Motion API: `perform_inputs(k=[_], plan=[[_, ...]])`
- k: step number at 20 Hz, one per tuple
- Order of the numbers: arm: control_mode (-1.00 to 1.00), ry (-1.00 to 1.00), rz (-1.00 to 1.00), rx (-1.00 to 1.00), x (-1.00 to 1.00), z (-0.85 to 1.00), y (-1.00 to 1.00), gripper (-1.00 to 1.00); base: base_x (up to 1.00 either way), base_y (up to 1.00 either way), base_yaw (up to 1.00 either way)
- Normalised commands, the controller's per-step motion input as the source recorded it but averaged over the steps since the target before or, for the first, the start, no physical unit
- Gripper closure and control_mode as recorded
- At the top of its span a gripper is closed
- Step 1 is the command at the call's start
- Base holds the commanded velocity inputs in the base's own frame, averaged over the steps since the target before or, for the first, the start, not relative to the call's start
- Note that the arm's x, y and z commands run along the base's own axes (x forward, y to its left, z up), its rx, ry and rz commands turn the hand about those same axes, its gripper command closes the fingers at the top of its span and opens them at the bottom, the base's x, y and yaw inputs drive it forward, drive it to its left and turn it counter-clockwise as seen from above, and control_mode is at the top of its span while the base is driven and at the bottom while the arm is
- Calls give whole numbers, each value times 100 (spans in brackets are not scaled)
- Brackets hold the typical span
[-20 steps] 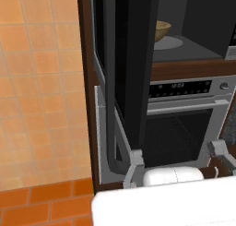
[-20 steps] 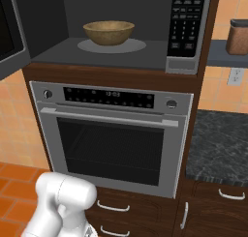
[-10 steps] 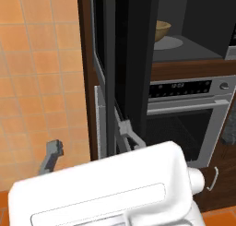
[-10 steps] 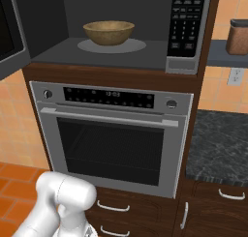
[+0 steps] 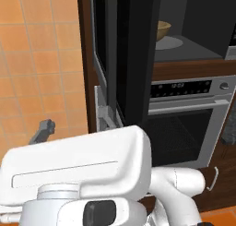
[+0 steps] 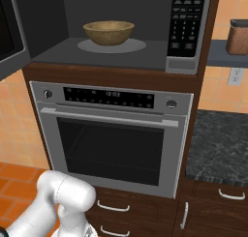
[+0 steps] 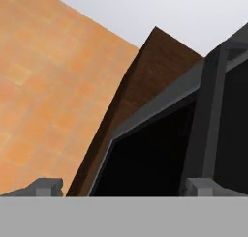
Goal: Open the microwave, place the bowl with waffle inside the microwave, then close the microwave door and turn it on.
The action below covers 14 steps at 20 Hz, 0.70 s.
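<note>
Hand view: end effector (image 7: 121,185) spread wide, empty, beside microwave door (image 7: 160,154); bowl (image 6: 109,32) sits inside microwave (image 6: 121,52), so push the door's outer face steadily shut.

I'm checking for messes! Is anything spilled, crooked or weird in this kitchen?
Nothing is spilled or broken. The bowl sits upright on the round plate inside the microwave. The microwave door hangs wide open, which suits this stage of the job. The oven below is shut. The tool is open and holds nothing.
</note>
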Motion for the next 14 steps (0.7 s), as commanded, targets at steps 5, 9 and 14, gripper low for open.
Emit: perform_inputs(k=[5, 9, 14], plan=[[-100, 2, -31, 0, 44, 0, 8, -100, 0, 0, 0], [-100, 2, -29, 0, 34, 0, 11, -100, 0, 0, 0], [-100, 5, -27, 0, 41, -1, -6, -100, 0, 0, 0]])
